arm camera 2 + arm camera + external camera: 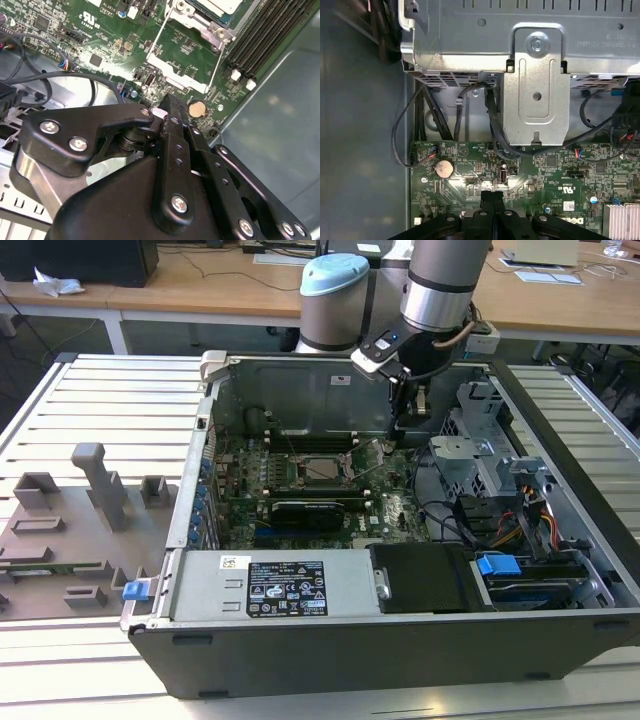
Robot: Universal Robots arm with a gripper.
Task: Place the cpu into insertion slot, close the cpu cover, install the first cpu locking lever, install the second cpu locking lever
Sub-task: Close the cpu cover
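Cpu (322,469) sits in insertion slot (212,30) — tool (492,195) hovers nearby, pinched together.

Exterior view overlooks case (400,650); both wrist views hug motherboard (100,30) (530,175).

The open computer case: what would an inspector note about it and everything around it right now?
Surface: slatted metal table, carrying the open case.
Job's things: cpu lies in the insertion slot.
Clutter: grey fixture blocks on the table, at the exterior view's left.
Grippers: gripper shut and empty, above the motherboard, near a coin battery.
Cables: black cables loop at the board's edge.
Surroundings: wooden desks behind.
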